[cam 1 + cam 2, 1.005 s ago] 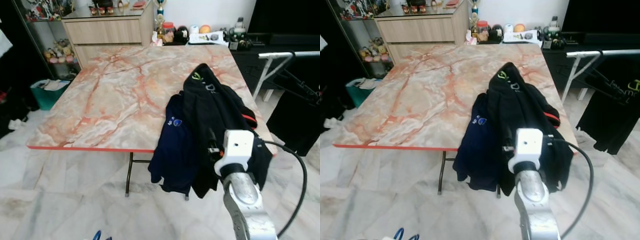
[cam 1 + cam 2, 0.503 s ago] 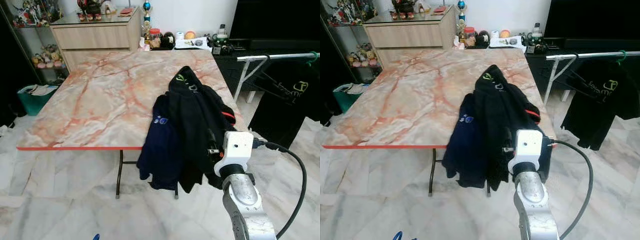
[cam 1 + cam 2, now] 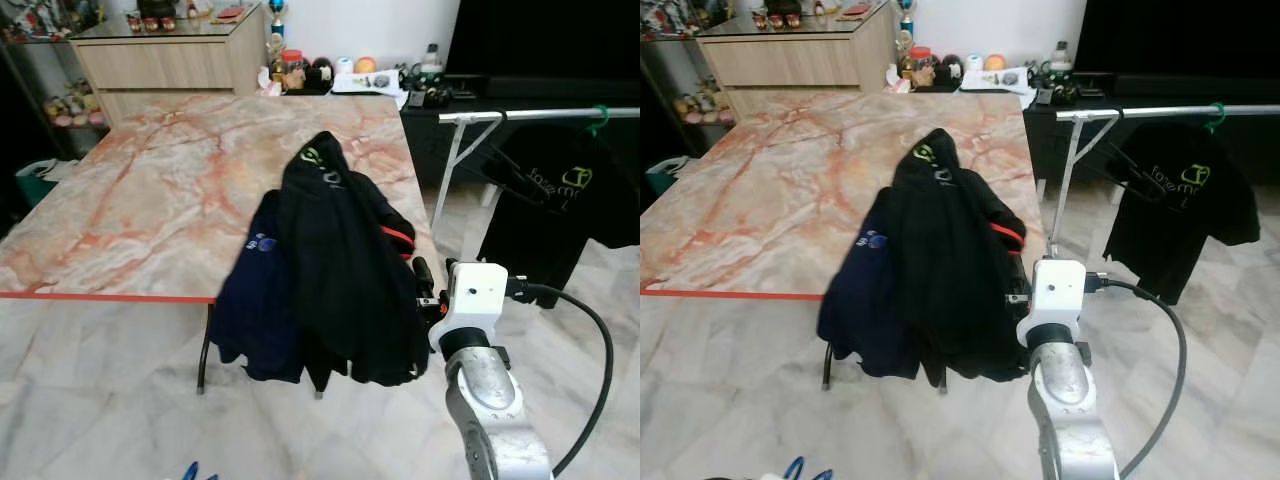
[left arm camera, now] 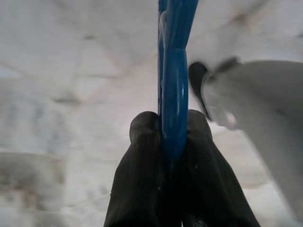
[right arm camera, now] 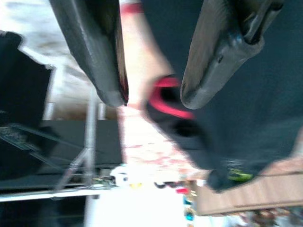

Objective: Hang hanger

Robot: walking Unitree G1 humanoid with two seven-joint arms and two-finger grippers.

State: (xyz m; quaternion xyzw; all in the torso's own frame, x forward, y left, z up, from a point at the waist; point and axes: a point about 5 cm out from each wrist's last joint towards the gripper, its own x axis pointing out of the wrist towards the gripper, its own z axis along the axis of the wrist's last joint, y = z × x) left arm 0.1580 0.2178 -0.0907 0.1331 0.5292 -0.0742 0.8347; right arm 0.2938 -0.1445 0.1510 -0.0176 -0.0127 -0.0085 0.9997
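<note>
Camera swung toward 3 o'clock, desk point(image 3: 150, 190) and draped dark clothes point(image 3: 330, 270) now sitting further toward 9 o'clock, clothes rail point(image 3: 540, 114) with hung black shirt point(image 3: 560, 200) now more in view at 2 o'clock.

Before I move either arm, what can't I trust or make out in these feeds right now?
- Blue hanger: left wrist view cuts it off at the top edge; its hook and shape are unseen, though the left gripper is shut on it.
- Right gripper: right wrist view is blurred; jaws open, the garments beyond are smeared.
- Clothes rail: cut off at the right edge in the eye views.
- Table legs: largely hidden by the hanging garments.
</note>
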